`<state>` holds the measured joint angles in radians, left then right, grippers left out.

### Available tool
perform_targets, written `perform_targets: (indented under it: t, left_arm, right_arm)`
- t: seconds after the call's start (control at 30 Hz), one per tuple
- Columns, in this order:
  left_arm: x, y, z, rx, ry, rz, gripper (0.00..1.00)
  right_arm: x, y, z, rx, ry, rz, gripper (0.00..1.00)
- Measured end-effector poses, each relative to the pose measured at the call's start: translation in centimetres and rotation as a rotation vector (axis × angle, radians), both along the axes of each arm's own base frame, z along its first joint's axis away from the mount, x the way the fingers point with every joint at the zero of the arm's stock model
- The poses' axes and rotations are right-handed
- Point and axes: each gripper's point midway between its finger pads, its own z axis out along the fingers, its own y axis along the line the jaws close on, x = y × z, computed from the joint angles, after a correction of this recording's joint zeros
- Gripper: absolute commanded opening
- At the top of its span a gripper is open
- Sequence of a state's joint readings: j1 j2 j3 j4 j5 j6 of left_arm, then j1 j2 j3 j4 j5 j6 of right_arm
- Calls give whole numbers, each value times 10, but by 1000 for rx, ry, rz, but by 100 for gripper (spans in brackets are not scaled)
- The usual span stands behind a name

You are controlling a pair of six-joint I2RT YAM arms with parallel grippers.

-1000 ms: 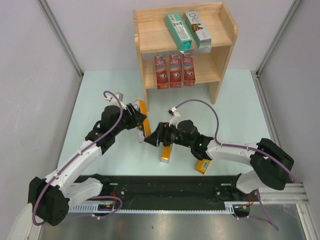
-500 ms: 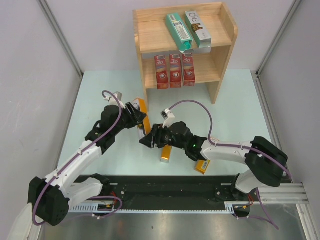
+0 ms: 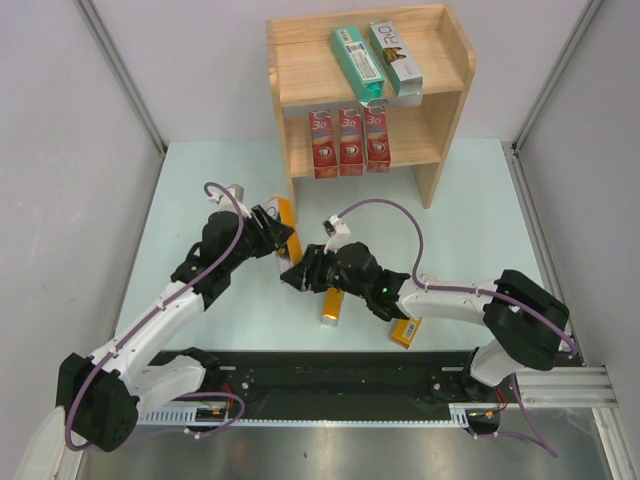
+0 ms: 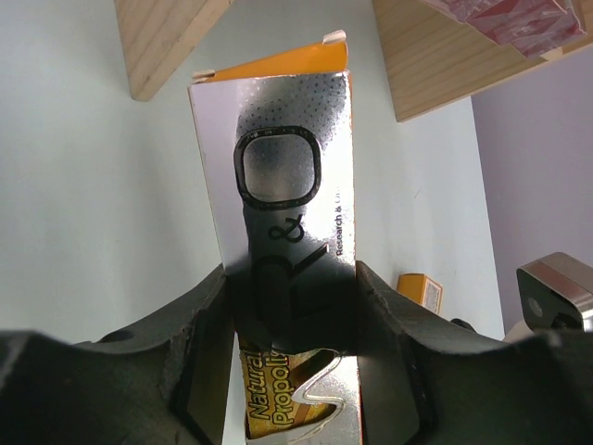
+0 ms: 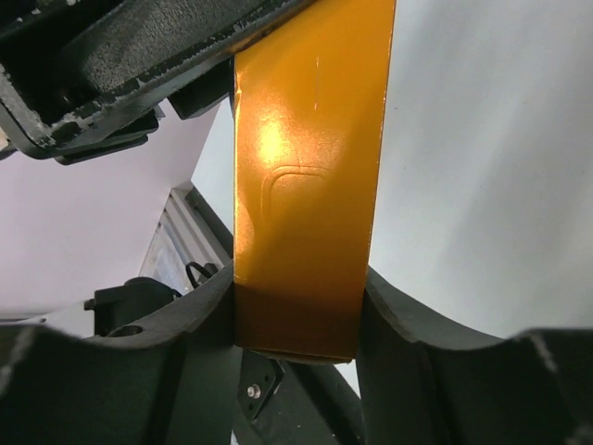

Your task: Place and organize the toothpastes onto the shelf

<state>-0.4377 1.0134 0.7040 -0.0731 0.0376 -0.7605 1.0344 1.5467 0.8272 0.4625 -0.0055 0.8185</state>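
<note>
The silver-and-orange carton [image 4: 283, 185] is up off the table [image 3: 200, 180], in the air in front of the shelf [image 3: 300, 70] and a little to its left. Both arms have it. The left gripper [image 4: 292, 278] is clamped across its printed face around the middle, and the right gripper [image 5: 295, 278] is closed on its plain orange side. In the right wrist view the other gripper sits just beside it on the same box.

We see the main risk in this shared hold. With both pairs of fingers pressing thin cardboard so close together, any pull or twist by one arm before the other lets go could crease the box or tear its end flap. If both loosen together, it drops to the table. If the left one lets go while the right has only a shallow bite, we expect the long box to swing down and hang crooked, which would make it awkward to place.

Further out, two loose orange cartons [image 3: 333, 305] lie near the right arm, which could nudge them as it swings. On the shelf, three red cartons [image 3: 347, 142] stand on the lower tier. A teal carton [image 3: 357, 62] and a silver carton [image 3: 395, 58] overhang the front edge of the top tier, so we think a careless approach could knock them off.
</note>
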Motion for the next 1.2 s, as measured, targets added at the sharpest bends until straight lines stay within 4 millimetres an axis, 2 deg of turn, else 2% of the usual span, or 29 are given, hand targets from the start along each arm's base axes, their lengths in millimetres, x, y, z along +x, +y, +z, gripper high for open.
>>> perform_targets:
  t: [0.03, 0.17, 0.27, 0.3, 0.4, 0.57, 0.7, 0.8, 1.0, 1.1, 1.2]
  left_arm:
    - [0, 0, -1, 0, 1, 0, 52]
    - [0, 1, -1, 1, -2, 3, 59]
    - [-1, 2, 1, 3, -6, 7, 75]
    - [-1, 3, 3, 0, -11, 8, 84]
    - [-3, 4, 10, -6, -33, 9, 98]
    - [-6, 9, 22, -5, -71, 19, 100]
    - [-7, 19, 31, 35, -101, 48, 100]
    - [-10, 33, 44, 72, -145, 91, 100]
    - [-16, 73, 66, 164, -207, 247, 100]
    - [-16, 88, 64, 219, -195, 307, 100]
    - [-15, 93, 52, 267, -157, 323, 100]
  right_arm:
    - [0, 0, 0, 0, 0, -1, 39]
    - [0, 0, -2, -5, -1, -12, 33]
    - [0, 1, -1, -4, -5, -14, 31]
    - [1, 1, -2, -8, -3, -17, 30]
    - [0, -2, -7, -30, 4, -20, 29]
    - [2, -8, -16, -69, 19, -30, 28]
    - [6, -17, -15, -91, 20, -44, 28]
    - [11, -26, -5, -90, 2, -57, 28]
    - [18, -43, 21, -75, -44, -73, 28]
    - [20, -54, 36, -66, -73, -82, 28]
    - [21, -64, 53, -45, -107, -83, 28]
